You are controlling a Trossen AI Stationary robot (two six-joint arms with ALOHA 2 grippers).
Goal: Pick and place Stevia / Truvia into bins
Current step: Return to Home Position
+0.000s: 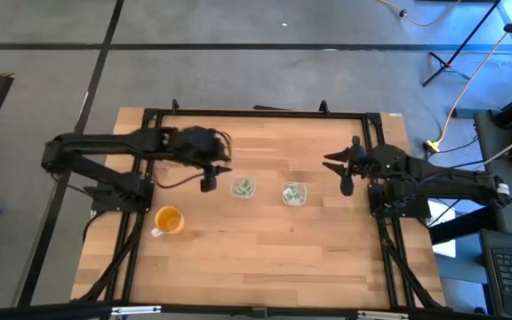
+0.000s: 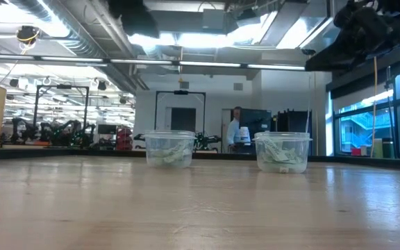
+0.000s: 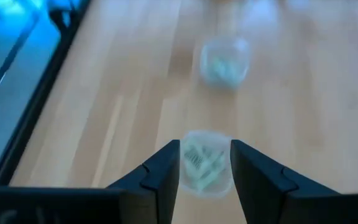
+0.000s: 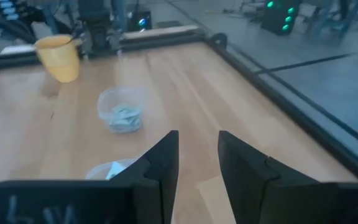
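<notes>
Two small clear bins stand side by side on the wooden table: the left bin (image 1: 244,188) (image 2: 169,148) and the right bin (image 1: 293,194) (image 2: 282,151). Green and white Stevia packets (image 3: 202,167) (image 4: 124,116) lie inside both; I see none loose on the table. My left gripper (image 1: 208,184) (image 3: 205,149) is open and empty above the table, just left of the left bin. My right gripper (image 1: 347,185) (image 4: 197,140) is open and empty above the table, to the right of the right bin.
An orange translucent cup (image 1: 168,220) (image 4: 59,57) stands near the table's left edge, nearer than the bins. Dark frame rails (image 1: 140,169) run along the table's sides. A person (image 2: 236,128) stands in the room far behind the table.
</notes>
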